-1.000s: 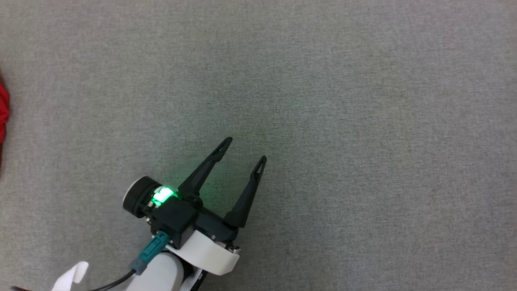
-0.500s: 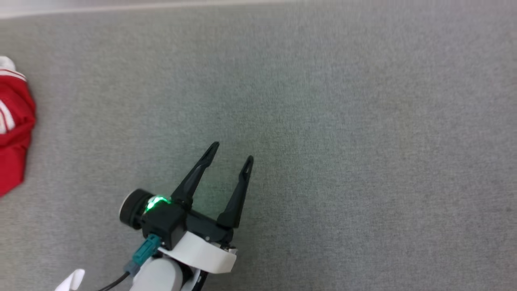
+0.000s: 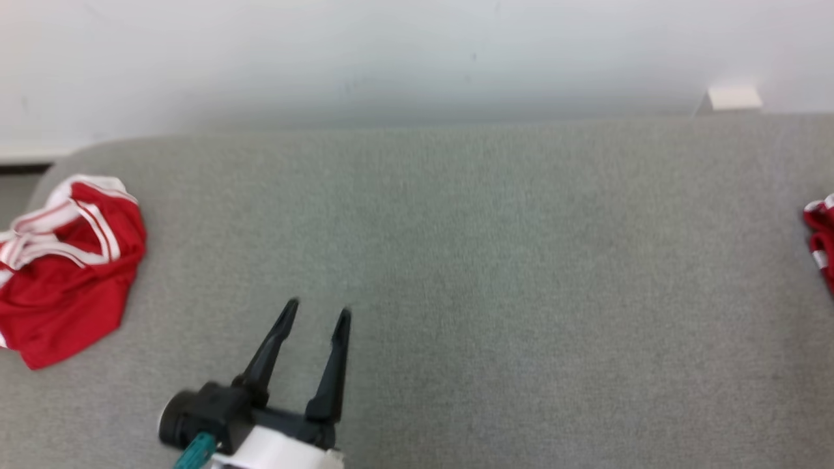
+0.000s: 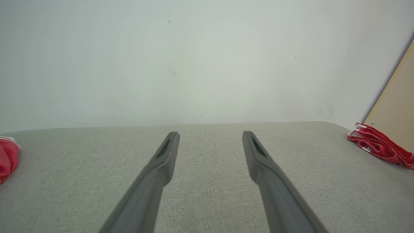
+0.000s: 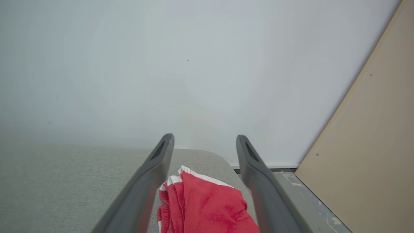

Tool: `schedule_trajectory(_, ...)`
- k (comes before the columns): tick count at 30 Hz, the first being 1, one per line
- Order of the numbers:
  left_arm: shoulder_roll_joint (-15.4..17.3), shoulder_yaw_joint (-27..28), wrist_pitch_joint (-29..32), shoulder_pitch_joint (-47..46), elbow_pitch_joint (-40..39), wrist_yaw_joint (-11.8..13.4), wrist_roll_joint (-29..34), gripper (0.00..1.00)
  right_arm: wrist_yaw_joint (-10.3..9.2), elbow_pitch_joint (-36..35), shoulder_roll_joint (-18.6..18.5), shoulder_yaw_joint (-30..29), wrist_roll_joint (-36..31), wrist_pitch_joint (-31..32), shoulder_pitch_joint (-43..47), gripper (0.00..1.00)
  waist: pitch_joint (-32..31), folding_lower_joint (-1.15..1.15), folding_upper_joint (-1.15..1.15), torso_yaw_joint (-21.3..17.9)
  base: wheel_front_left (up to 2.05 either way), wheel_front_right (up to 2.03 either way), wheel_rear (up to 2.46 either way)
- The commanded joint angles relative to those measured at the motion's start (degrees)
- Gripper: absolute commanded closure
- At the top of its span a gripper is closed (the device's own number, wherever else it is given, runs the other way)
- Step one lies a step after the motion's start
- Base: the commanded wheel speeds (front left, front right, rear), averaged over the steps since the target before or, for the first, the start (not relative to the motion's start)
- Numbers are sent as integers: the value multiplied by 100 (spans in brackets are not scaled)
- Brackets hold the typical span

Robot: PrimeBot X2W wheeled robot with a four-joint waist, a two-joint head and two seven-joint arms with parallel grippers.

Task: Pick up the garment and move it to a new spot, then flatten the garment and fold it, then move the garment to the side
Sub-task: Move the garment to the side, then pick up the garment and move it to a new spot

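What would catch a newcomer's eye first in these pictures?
A crumpled red garment with white trim lies at the left end of the grey fabric surface. A second red garment sits at its right edge, just ahead of the open right gripper. The left gripper hovers open between them.

Head camera tilts up, so the whole head view shifts; this is no move of the things on the surface. Pale wall (image 3: 391, 58) now takes the top band of the frame, where a second ago all was grey surface (image 3: 521, 293). Red garment (image 3: 65, 273), earlier a sliver at the left edge, now shows nearly whole at middle left, white-striped trim uppermost. Second red garment (image 3: 822, 238) comes in at the right edge. Small white tab (image 3: 733, 98) appears upper right. Left gripper (image 3: 317, 307) sits lower in the frame, base cut by the bottom edge, fingers more upright; the green glow at its wrist is gone.
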Motion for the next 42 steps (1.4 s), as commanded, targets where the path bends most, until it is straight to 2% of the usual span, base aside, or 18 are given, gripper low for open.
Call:
schedule_trajectory(1, -3, 91, -4, 206, 9, 25, -43, 0, -14, -401, 235, -31, 15, -34, 475, 0, -378, 1, 0, 66, 0, 0, 0)
schedule_trajectory(8, -28, 475, -4, 1023, 284, 84, -91, 0, -14, -1936, 1458, -17, -208, -78, 2435, 0, -1000, 1, 0, 31, 0, 0, 0)
schedule_trajectory(13, -15, 800, -5, 1418, 476, 65, -68, 0, -14, -2433, 1844, 223, -47, -88, 3323, 0, -1184, 1, 0, 25, 0, 0, 0)
schedule_trajectory(21, -101, 1129, -6, 1697, 600, -49, 62, 0, -14, -2326, 1904, 802, 464, -139, 3891, 0, -1423, 1, 0, 67, 0, 0, 0)
schedule_trajectory(31, -233, 1169, -5, 1597, 549, -163, 202, 0, -14, -2327, 1906, 936, 542, -138, 4000, 0, -1528, 1, 0, 269, 0, 0, 0)
schedule_trajectory(36, -260, 1171, -5, 1631, 524, -201, 263, 0, -14, -2410, 1908, 926, 617, -132, 4084, 0, -1555, 1, 0, 614, 0, 0, 0)
schedule_trajectory(42, -270, 1181, -5, 1627, 469, -218, 282, 0, -14, -2422, 1910, 1197, 759, -133, 4105, 0, -1587, 1, 0, 1389, 0, 0, 0)
